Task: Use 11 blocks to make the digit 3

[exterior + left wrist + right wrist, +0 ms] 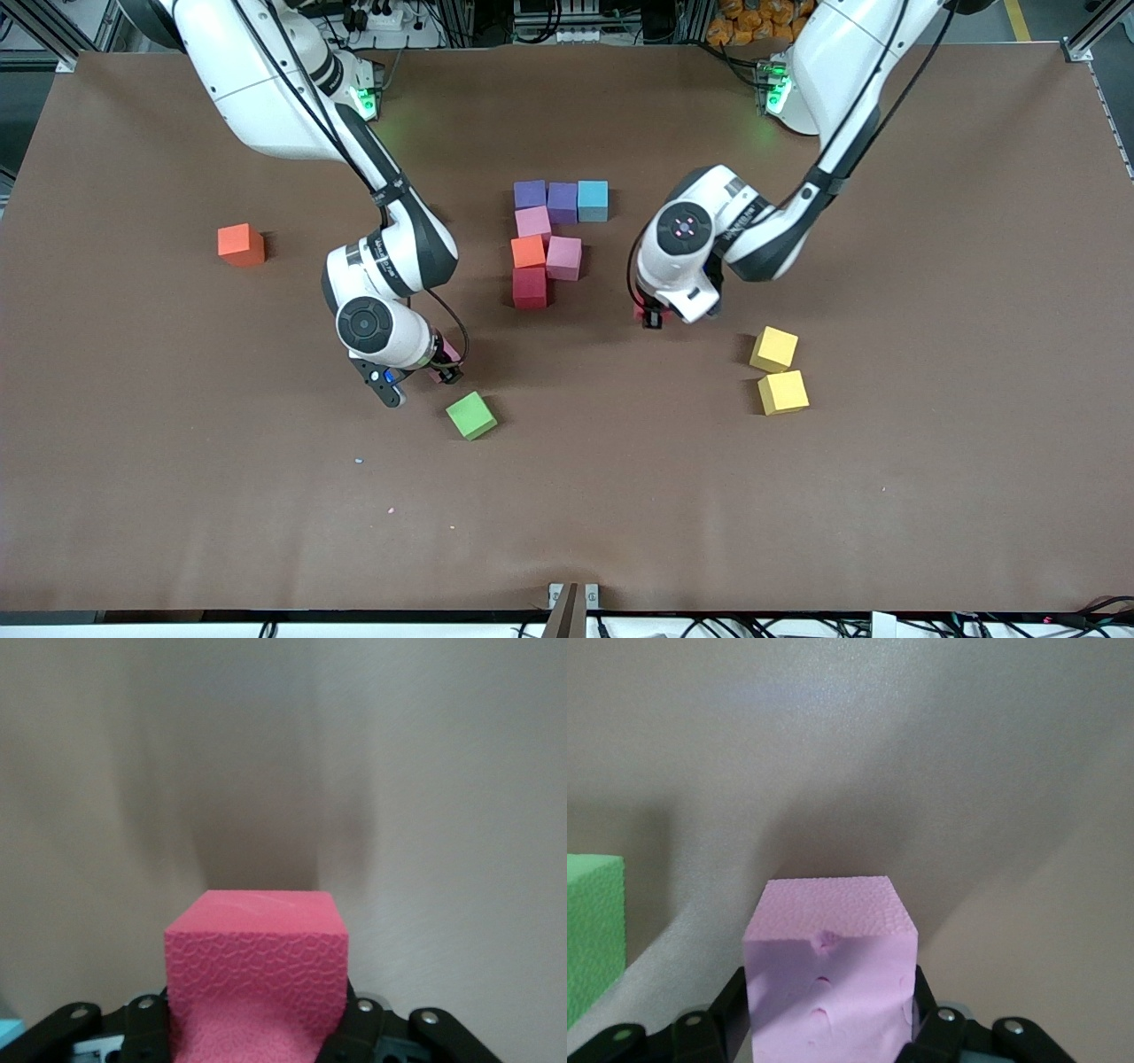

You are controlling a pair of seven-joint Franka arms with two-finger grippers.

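**One cube in hand, figure unfinished**

Left gripper [653, 316] clamped on red cube [255, 970] near partial digit [549, 239]; right gripper [443, 365] closing on pink cube [829, 970] beside green cube [470, 415]; next, I seat each cube flush against the digit.

Seven blocks [547, 241] touch mid-table: a purple, purple and light-blue bar, with pink, orange and red descending under its end and another pink beside the orange. Two yellow cubes [779, 371] lie toward the left arm's end, an orange-red one [241, 245] toward the right arm's. A red cube [255, 979] and a pink cube [829, 970] sit between gripper fingers.
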